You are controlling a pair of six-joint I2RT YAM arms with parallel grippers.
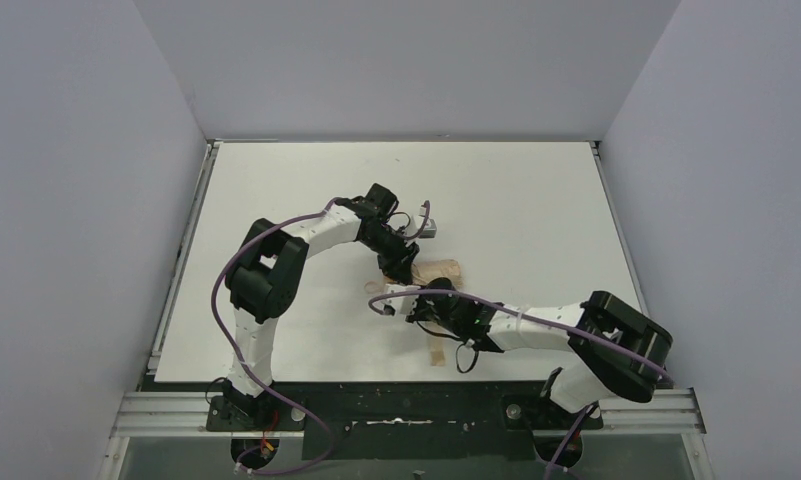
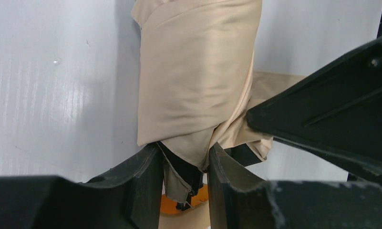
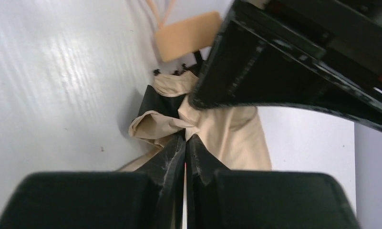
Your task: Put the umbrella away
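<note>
Table (image 1: 306, 200) of plain white filled the middle of the overhead view. At its left the left arm (image 1: 266, 275) reached up and bent rightwards towards the middle. The left gripper (image 1: 404, 264) came down onto the umbrella (image 1: 442, 270), a small beige bundle lying near the table's centre. From above the grip could not be read, because the wrist covered it. The left wrist camera settled the matter. Its two black fingers (image 2: 143, 176) stood a little apart, with the gathered end of the umbrella (image 2: 198, 71) clamped between them, both tan cloth and thin black ribs. The rest of the folded canopy stretched away over the white surface.

The right gripper (image 1: 416, 303) met the bundle from the near side, just beside the left one (each showed as a dark wedge in the other's wrist view). The right wrist camera showed its fingers (image 3: 172, 157) pressed together, with a pucker of beige fabric caught at their tips. Beyond them lay the tan handle (image 3: 189, 36), which the overhead view hid behind the arms. The overhead view showed the strap (image 1: 434, 352), trailing on the table below the right wrist. The right arm (image 1: 616, 345) ran back from there to the table's near right corner.
</note>
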